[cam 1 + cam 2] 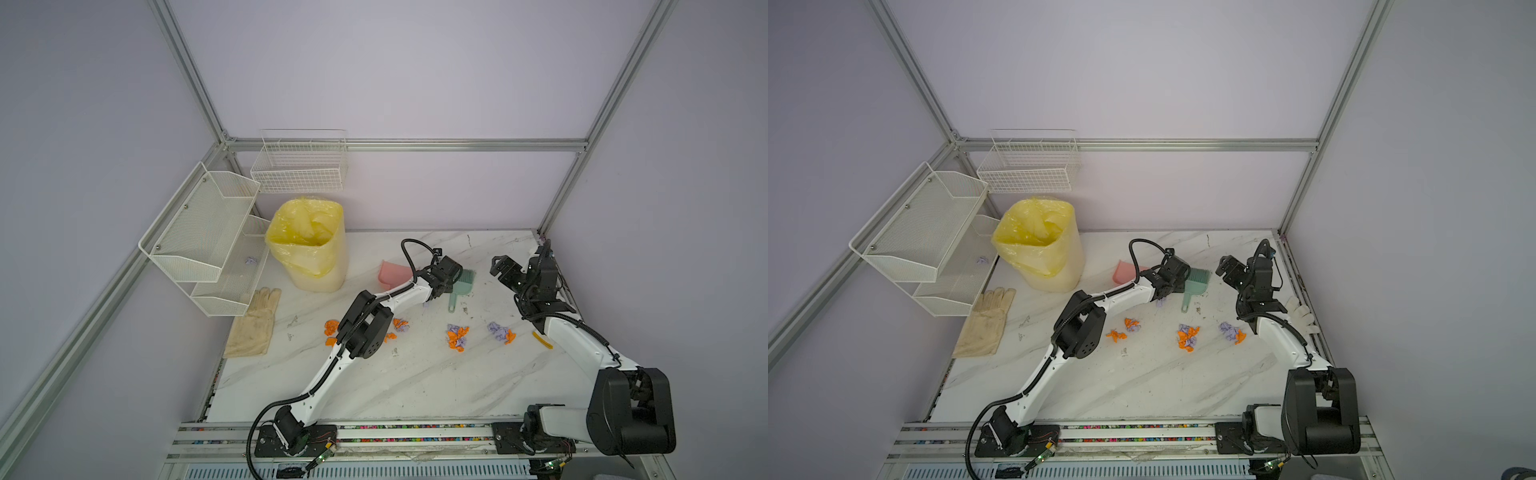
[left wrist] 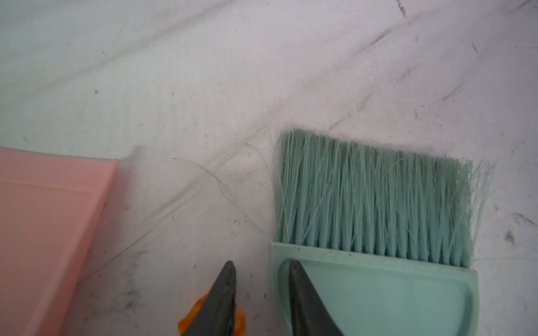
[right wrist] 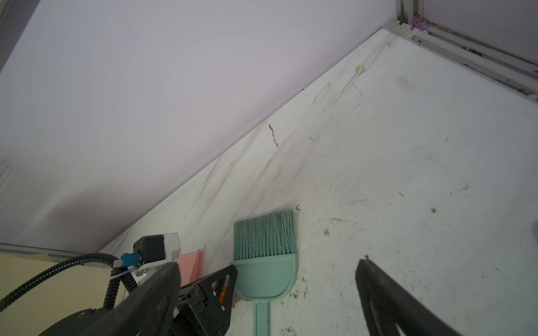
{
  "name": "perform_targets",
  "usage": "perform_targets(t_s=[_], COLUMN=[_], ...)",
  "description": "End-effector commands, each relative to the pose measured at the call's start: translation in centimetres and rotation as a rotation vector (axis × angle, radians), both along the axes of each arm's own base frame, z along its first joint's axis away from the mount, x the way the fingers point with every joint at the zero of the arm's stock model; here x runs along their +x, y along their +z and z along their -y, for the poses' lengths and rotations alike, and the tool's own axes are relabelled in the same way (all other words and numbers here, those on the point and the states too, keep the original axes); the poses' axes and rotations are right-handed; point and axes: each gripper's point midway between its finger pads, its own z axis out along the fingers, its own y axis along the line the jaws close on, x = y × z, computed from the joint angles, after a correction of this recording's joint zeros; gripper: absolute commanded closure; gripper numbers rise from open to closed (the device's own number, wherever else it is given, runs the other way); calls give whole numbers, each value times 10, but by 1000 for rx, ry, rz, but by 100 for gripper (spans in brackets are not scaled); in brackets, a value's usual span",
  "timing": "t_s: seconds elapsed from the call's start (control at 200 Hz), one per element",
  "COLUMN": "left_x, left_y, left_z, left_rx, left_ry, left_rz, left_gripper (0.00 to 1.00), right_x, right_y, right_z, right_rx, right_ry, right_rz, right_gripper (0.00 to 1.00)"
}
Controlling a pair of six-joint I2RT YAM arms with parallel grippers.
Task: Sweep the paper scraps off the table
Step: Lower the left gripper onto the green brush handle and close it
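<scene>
**Marble table unswept, brush not yet in hand**

The white marble table [image 1: 415, 382] stands inside a lilac-walled cell with an aluminium frame, and by our reading the job has barely begun. The paper scraps [image 1: 457, 337], orange and lilac wads, lie in loose clusters across the middle of the table in both top views. A lone lilac wad [image 1: 250, 261] sits in the lower wire rack [image 1: 224, 307], off the table altogether.

The green brush [image 2: 375, 203] lies flat with its bristles toward the back wall. The pink dustpan [image 1: 392, 274] lies just beside it, near the bin [image 1: 309, 245] with its yellow liner. The left gripper [image 2: 261, 263] hangs low over the brush, its jaws a narrow way apart with the side edge of the brush's head between them. We see no clamp on it. The right gripper [image 3: 267, 261] hovers on the far side of the brush, jaws spread wide and empty.

What is left, we judge, is nearly everything: take up the brush, gather each cluster into the dustpan, and tip it into the bin.

Some things escape us. The left arm covers part of the dustpan and the scraps beside its elbow. In the left wrist view an orange patch shows under one finger, and we cannot tell whether it is a scrap or part of the gripper. The bin's inside shows only liner folds.
</scene>
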Motion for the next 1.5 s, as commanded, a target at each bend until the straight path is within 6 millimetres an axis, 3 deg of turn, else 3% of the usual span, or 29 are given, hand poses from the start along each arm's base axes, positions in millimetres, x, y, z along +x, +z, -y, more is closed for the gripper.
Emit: perform_targets(t_s=[0.0, 0.305, 0.54, 0.95, 1.495], left_x=[5, 4, 5, 8, 17], left_y=[-8, -13, -13, -2, 41], left_z=[2, -1, 0, 0, -9], left_rx=[-7, 16, 11, -16, -177], left_ry=[1, 3, 5, 15, 41], left_rz=[-15, -19, -16, -8, 0], left_gripper=[72, 83, 100, 100, 100], right_x=[1, 2, 0, 3, 5], right_y=[8, 10, 10, 10, 8], right_z=[-1, -2, -2, -3, -7], right_rx=[17, 20, 26, 29, 33], right_ry=[0, 4, 5, 9, 26], right_rz=[23, 26, 25, 24, 17], right_gripper=[3, 3, 3, 3, 3])
